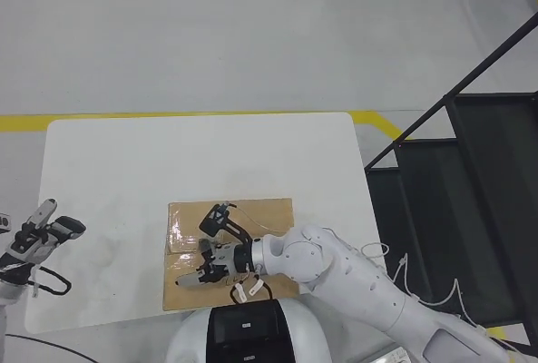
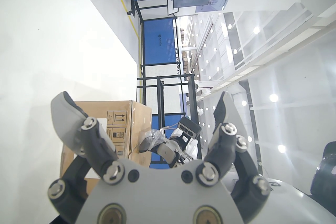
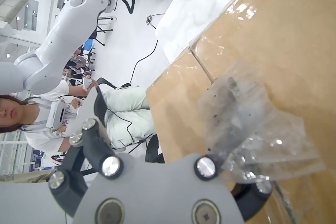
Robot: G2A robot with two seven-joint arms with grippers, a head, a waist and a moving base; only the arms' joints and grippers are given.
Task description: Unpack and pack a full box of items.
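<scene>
Left hand hung at the left edge of the desk in the top view, well apart from the cardboard box near the front edge. The right hand sat over the box top.

In the left wrist view, the left hand was empty (fingers spread wide), with the box beyond it.

In the right wrist view, clear plastic lay over one finger of the right hand above the taped box. The hand was open.

Brown box, white table
</scene>
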